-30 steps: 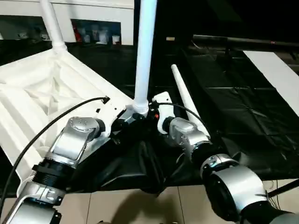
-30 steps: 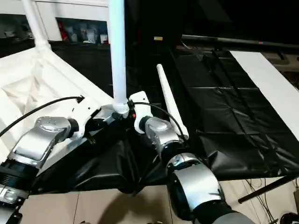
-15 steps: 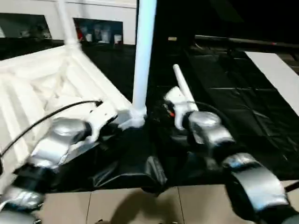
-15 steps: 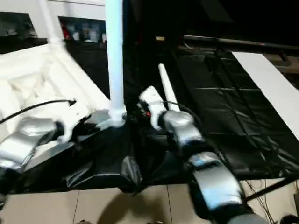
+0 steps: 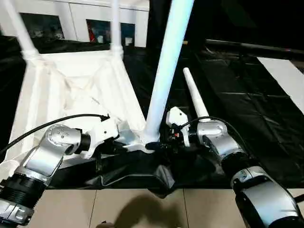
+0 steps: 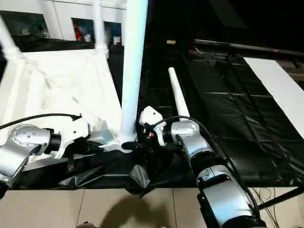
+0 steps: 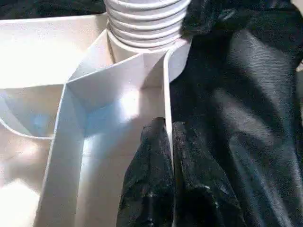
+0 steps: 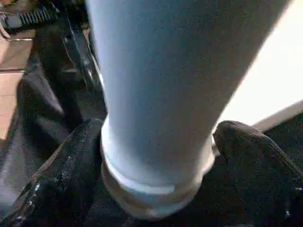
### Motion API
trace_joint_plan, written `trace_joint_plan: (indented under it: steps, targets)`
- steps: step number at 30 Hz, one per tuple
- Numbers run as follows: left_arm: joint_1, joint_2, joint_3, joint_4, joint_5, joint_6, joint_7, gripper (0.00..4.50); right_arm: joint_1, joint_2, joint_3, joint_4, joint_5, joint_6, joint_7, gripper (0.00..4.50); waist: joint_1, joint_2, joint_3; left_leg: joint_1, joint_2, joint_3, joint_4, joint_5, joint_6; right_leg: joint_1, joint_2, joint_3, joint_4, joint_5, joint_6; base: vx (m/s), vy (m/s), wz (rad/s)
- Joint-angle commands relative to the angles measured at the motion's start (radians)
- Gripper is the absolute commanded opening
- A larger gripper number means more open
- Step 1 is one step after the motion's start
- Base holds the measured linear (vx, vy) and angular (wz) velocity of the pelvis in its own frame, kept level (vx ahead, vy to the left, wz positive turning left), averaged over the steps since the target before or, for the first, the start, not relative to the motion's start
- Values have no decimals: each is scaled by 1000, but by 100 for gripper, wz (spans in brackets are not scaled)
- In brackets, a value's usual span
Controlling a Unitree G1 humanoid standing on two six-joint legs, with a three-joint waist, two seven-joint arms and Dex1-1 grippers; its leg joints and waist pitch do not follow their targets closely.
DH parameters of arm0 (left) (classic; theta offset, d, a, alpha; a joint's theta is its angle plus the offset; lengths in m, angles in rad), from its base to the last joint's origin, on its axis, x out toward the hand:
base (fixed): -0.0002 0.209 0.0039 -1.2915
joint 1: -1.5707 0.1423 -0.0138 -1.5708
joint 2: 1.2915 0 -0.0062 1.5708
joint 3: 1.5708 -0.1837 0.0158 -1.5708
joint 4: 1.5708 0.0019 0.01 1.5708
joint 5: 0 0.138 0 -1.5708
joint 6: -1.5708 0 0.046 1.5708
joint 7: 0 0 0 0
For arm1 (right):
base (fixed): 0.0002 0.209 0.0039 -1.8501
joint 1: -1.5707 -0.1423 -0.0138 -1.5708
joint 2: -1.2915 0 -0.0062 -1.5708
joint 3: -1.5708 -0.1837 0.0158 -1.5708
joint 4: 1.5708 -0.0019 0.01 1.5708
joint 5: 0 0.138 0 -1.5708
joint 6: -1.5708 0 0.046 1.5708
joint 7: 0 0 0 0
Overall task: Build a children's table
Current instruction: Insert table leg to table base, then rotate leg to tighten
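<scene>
The white plastic ribbed table panel (image 5: 71, 90) lies underside-up on black sheeting (image 5: 247, 109). The left hand (image 7: 169, 142) pinches its edge wall; the right hand (image 8: 156, 156) grasps the upright white tapered leg (image 5: 166, 71) at the corner socket.

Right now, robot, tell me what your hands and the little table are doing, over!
Left gripper shut on tabletop rim. Right gripper around near leg at its base, in corner socket. Spare leg loose on black sheet beside it. Over.
</scene>
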Motion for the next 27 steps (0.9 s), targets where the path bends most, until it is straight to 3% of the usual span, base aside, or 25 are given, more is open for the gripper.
trace_joint_plan:
  steps: [1,5,15,21,23,27]
  targets:
    - [-13,-12,-19,-14,-8,-46,-23,0,7,-9,-5,-29,13,16,23,393,-4,23,-62,4,19,4,-58,-104,32,66,-80,68,-57,-29,-198,0,0,0]
    - [-13,-11,-16,-3,-4,-57,-27,0,11,-4,-3,-25,31,25,35,367,-2,27,-64,5,19,3,-57,-101,28,65,-79,67,-55,-22,-206,0,0,0]
    - [-5,-4,-14,2,-2,-69,-34,0,29,-5,3,-30,17,44,38,283,-2,25,-66,4,18,3,-54,-90,30,67,-79,66,-50,10,-215,0,0,0]
    - [-3,-3,-9,9,-3,-65,-33,0,24,2,3,1,9,58,5,270,-2,25,-66,3,17,2,-53,-94,25,68,-79,66,-50,-4,-212,0,0,0]
    - [-3,-9,-4,16,-5,-61,-24,0,24,14,-10,18,8,73,-43,269,-3,23,-65,2,16,2,-53,-99,24,68,-79,67,-51,-17,-207,0,0,0]
    - [-7,-27,3,25,0,-39,11,0,24,40,-37,58,7,90,-158,269,-9,26,-57,8,18,-2,-60,-183,-4,62,-86,67,-73,-201,-171,0,0,0]
